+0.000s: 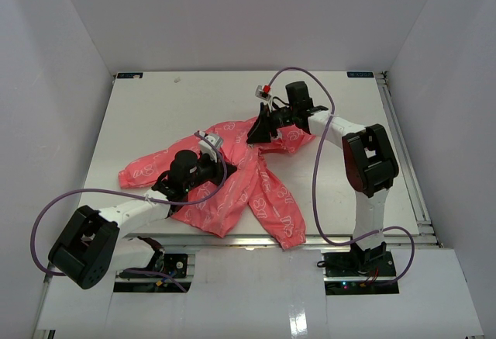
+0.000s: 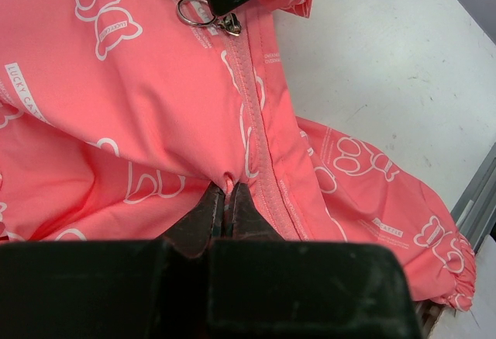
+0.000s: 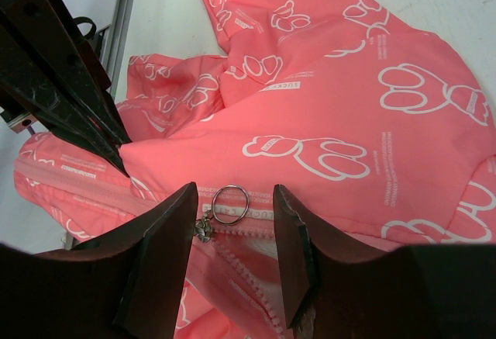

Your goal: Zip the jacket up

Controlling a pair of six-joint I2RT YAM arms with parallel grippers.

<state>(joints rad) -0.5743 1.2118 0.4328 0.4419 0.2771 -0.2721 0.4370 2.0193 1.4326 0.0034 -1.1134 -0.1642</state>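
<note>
The coral-pink jacket with white print lies spread on the white table, and also shows in the left wrist view and the right wrist view. My left gripper is shut, pinching a fold of the fabric just beside the closed zipper. The zipper's ring pull lies on the jacket between the fingers of my right gripper, which is open around it without gripping. It also shows in the left wrist view. Open teeth and white lining show on the far side of the slider.
An aluminium rail runs along the table's near edge, close to the right sleeve cuff. Purple cables loop over both arms. White walls enclose the table on three sides.
</note>
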